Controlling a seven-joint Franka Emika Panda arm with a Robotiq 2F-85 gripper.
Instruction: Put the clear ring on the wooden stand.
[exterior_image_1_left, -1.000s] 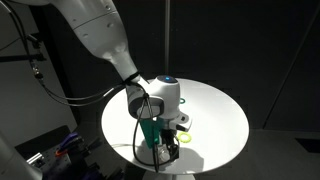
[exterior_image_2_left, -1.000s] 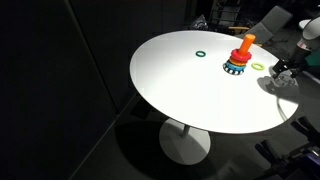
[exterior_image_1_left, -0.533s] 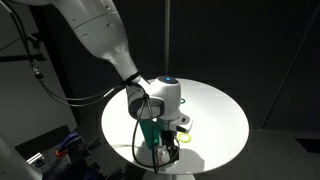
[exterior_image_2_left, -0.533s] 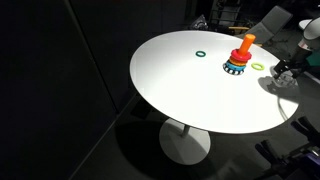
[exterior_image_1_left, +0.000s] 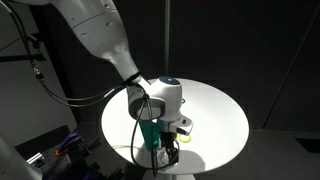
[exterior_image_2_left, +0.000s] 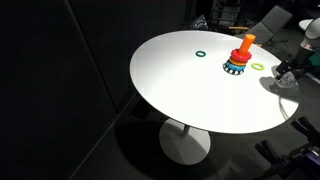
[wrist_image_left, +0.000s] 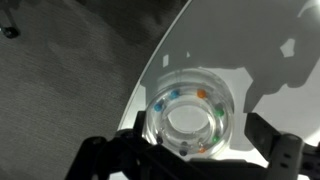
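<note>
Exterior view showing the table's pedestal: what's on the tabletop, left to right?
dark green ring → wooden stand → yellow-green ring → gripper at the table's right edge

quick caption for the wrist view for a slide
Clear ring framed by the hand, near the white table edge.

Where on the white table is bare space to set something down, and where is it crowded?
Bare, in an exterior view: the wide table stretch on the camera's side of the dark green ring and wooden stand. Crowded: between the stand, yellow-green ring and gripper.
</note>
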